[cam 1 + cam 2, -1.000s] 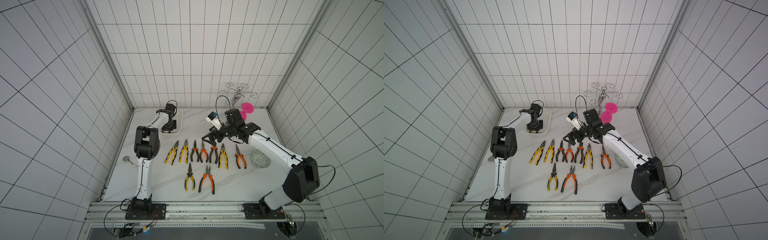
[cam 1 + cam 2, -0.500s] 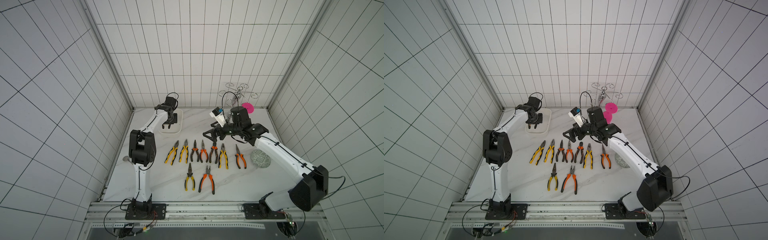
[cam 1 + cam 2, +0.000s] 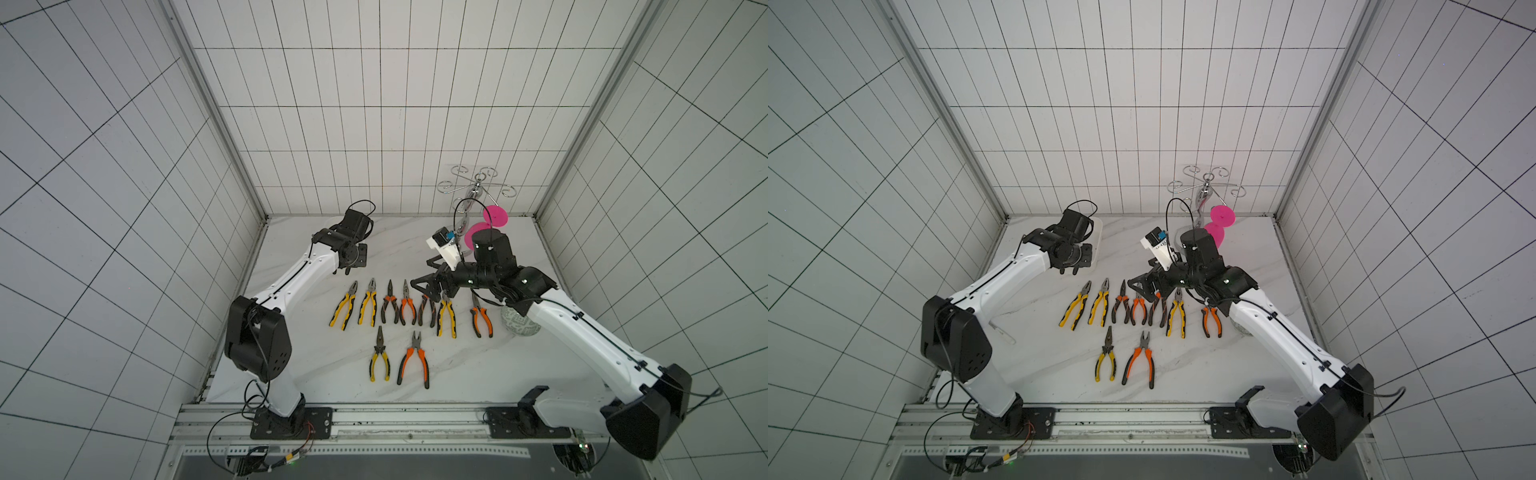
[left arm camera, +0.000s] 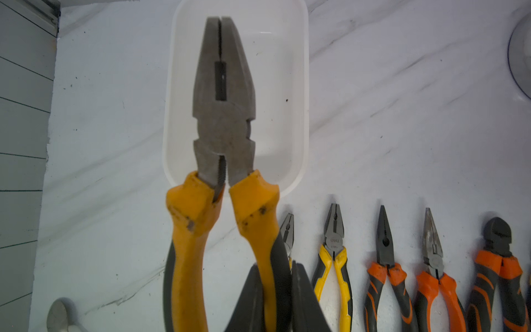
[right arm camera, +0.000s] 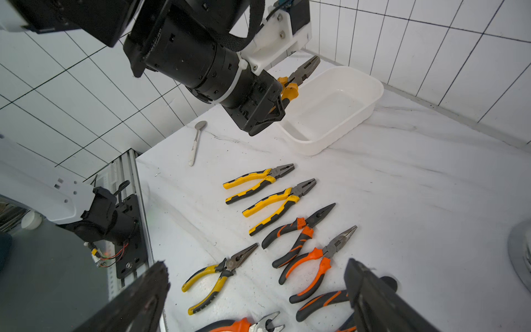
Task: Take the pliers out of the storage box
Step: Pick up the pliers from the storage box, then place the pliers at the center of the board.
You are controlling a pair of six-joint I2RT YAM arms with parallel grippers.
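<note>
My left gripper (image 4: 275, 296) is shut on one handle of blunt yellow-and-black pliers (image 4: 224, 115), which hang in the air over the near end of the white storage box (image 4: 298, 86). The right wrist view shows the box (image 5: 330, 115) holding nothing, with the held pliers (image 5: 301, 72) above its rim. In a top view the left gripper (image 3: 1073, 268) is at the box's (image 3: 1098, 237) front edge. Several other pliers (image 3: 405, 307) lie in rows on the table. My right gripper (image 3: 424, 274) hovers open over the row's right part, nothing between its fingers (image 5: 143, 296).
A spoon (image 5: 196, 140) lies near the table's left edge. A round green patterned disc (image 3: 519, 326) sits under the right arm. A pink object (image 3: 494, 216) and a wire stand (image 3: 478, 189) are at the back right.
My left gripper has lifted out of the box and come toward the front with the pliers, its elbow swinging out left. The right gripper has stayed open, almost in place.
</note>
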